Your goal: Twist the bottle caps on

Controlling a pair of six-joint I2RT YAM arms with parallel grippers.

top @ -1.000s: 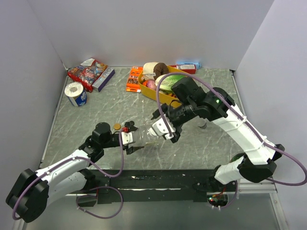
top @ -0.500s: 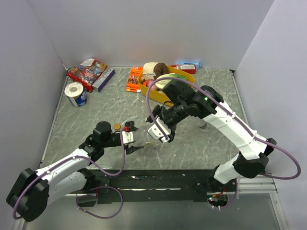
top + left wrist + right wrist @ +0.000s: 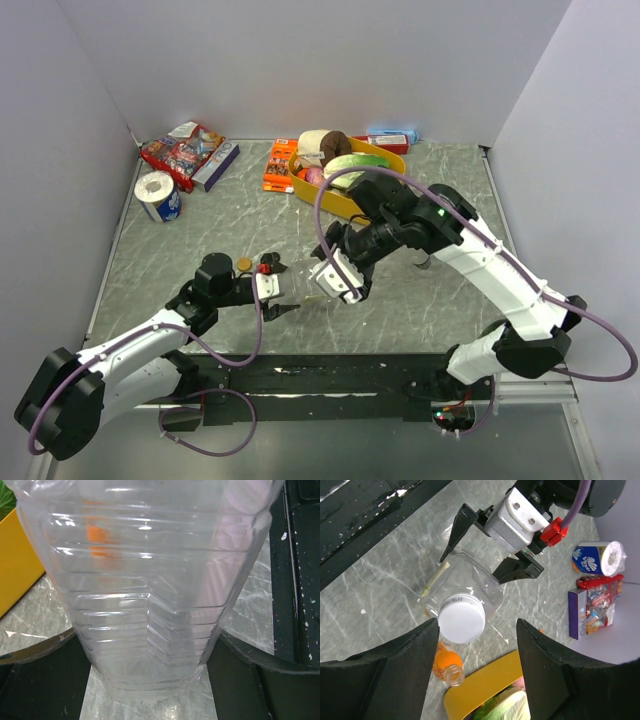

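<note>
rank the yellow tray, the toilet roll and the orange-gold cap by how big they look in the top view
1. yellow tray, partly covered, yet clearly the largest
2. toilet roll
3. orange-gold cap, by far the smallest

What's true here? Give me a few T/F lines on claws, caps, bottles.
1. The left claw grips the clear bottle. True.
2. The white cap sits on that bottle's neck. True.
3. The right claw is shut on the white cap. False: it is open, with its fingers apart on either side of the cap.
4. The orange bottle is capped. False: its mouth is open.
5. The orange-gold cap lies loose on the table. True.
</note>
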